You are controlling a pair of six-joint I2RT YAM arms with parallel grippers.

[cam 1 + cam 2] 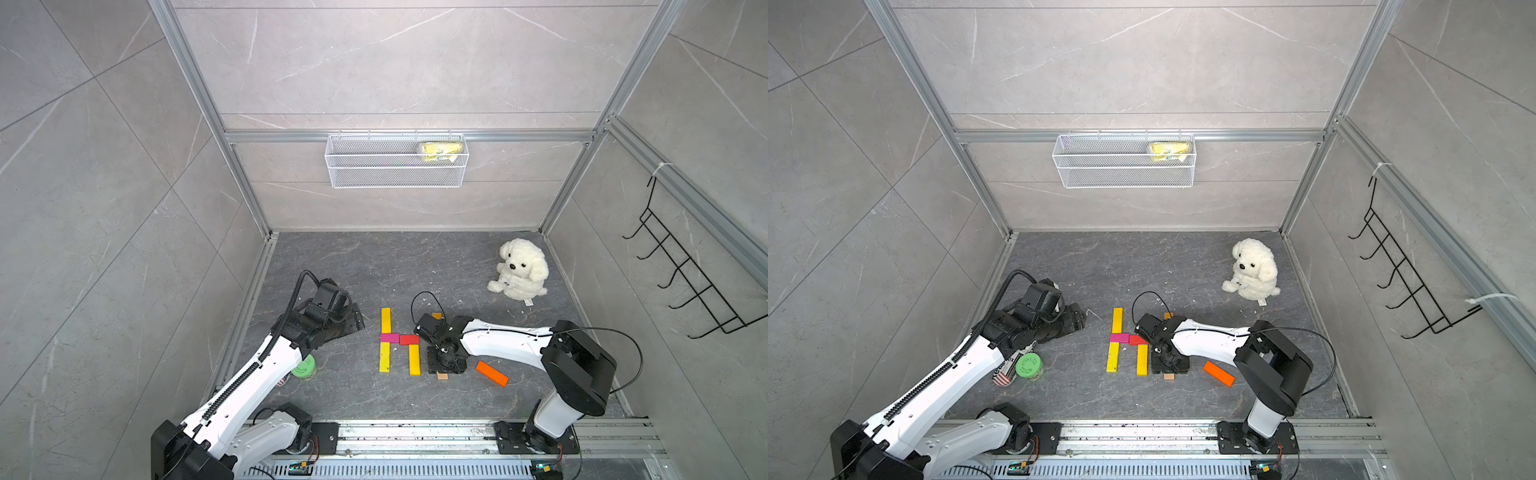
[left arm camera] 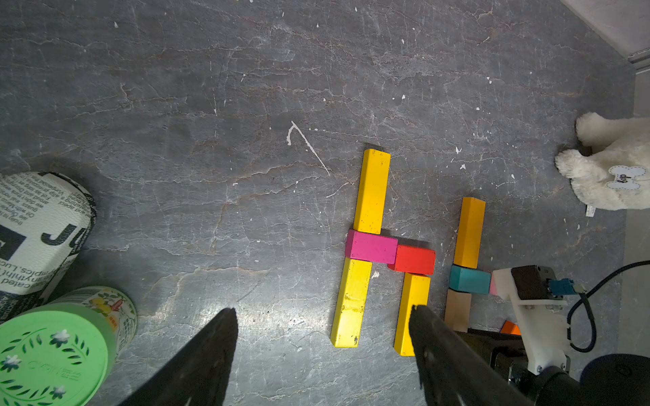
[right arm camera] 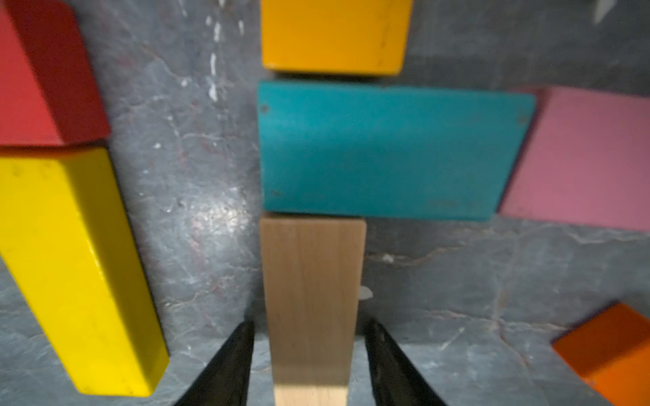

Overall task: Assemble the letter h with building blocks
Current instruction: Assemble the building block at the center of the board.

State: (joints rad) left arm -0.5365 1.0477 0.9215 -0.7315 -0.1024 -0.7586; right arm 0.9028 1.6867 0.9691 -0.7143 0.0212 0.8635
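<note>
On the dark floor, two yellow blocks (image 1: 386,320) (image 1: 385,357), a magenta block (image 1: 389,338), a red block (image 1: 409,340) and a third yellow block (image 1: 414,360) form an h. Beside it in the right wrist view, an amber block (image 3: 334,35), a teal block (image 3: 387,151) and a tan block (image 3: 311,298) lie end to end, with a pink block (image 3: 584,158) against the teal one. My right gripper (image 3: 309,325) is open astride the tan block, with gaps on both sides. An orange block (image 1: 491,373) lies apart. My left gripper (image 2: 323,309) is open and empty.
A green-lidded can (image 1: 304,366) stands under my left arm, next to a printed can (image 2: 38,228) lying on its side. A white plush dog (image 1: 519,270) sits at the back right. A wire basket (image 1: 397,160) hangs on the back wall.
</note>
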